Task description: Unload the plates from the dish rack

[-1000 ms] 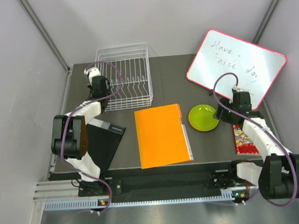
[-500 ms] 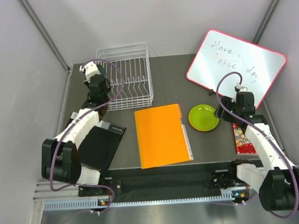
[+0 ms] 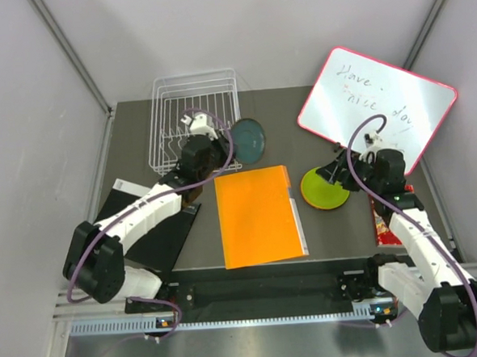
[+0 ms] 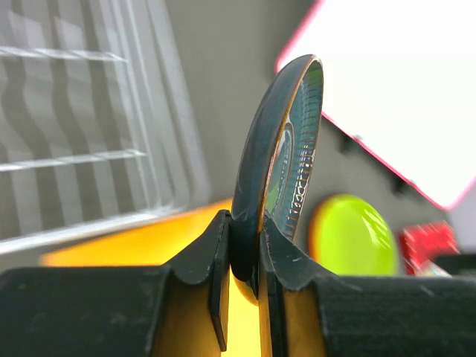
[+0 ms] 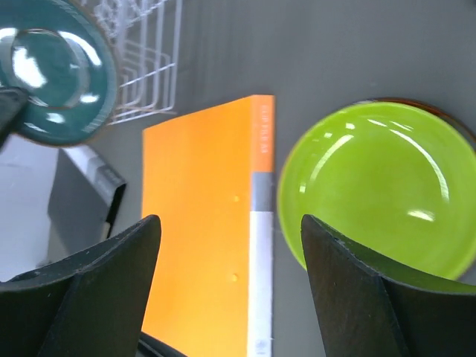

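Looks nearly done. Can see no plate in the rack [image 3: 178,117], only bare white wires. Pinched tight by its rim in the left pincer [image 4: 245,239]: the teal plate [image 3: 248,139], tipped up on its edge, just at 3 o'clock of the rack. Looks lifted off the table [image 3: 279,115]. Probably the last one out. Left to do, at a guess: carry it over and lay it down with the others.

Flat on the table, at 3 o'clock of the folder [image 3: 257,214]: the lime plate [image 3: 324,187]. Under its far edge, a thin brown-orange rim, so maybe a stack there. Cannot tell how many. Cannot pick out a red or an orange one for sure.

Wide open and holding nothing: the right pincer [image 5: 228,223], up above the folder's edge, near the lime plate.

Dark grey table, flat and smooth. At 1 o'clock, a whiteboard [image 3: 376,105] with a pink frame, propped up, with some writing on it. At 8 o'clock, a flat black thing [image 3: 164,227]. At 4 o'clock, a red patterned thing [image 3: 390,226], half hidden. Along the 6 o'clock edge, a metal rail [image 3: 230,308]. All around, plain pale grey walls, like a small booth.
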Tool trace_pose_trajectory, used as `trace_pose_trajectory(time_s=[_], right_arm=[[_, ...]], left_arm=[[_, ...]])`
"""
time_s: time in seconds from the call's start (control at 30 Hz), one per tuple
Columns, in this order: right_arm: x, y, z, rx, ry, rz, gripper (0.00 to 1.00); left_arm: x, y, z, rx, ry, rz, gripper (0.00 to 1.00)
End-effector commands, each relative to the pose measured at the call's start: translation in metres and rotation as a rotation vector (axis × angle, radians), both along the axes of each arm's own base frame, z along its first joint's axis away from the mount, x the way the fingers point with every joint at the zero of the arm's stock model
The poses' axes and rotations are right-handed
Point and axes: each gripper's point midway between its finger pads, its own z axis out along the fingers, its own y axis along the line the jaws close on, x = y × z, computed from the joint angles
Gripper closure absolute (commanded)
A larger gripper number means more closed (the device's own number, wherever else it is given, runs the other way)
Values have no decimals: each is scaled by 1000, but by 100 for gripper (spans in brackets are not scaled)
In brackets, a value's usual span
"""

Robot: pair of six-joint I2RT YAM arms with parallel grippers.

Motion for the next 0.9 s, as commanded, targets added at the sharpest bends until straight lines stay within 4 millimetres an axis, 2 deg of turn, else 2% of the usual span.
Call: trace_pose_trajectory(time_s=[0.0, 0.03, 0.13, 0.2, 0.3, 0.33, 0.57, 0.77, 0.87], right_arm=[[7, 35, 36, 73, -144, 97, 24], [8, 40, 34, 77, -140, 111, 24], [11, 55, 40, 133, -170, 146, 24], [9, 63, 37, 181, -159, 162, 24], [14, 67, 29, 189, -141, 169, 24], [17, 67, 21, 184, -115, 166, 24], [22, 62, -2, 133, -57, 134, 24], [22, 65, 1, 127, -78, 161, 27], [20, 70, 7, 152, -114, 196, 44]], left_arm=[[-22, -72, 36, -231, -53, -236, 100], [-30, -88, 38, -259, -50, -281, 100], [-43, -117, 28, -291, -8, -367, 100], [-47, -126, 22, -307, 11, -389, 100], [-57, -137, 24, -323, 10, -440, 100], [-60, -139, 24, -329, 16, -452, 100], [-68, -136, 28, -344, 4, -461, 100], [-79, -138, 37, -376, -3, -512, 100], [-84, -139, 33, -414, 16, -527, 100]])
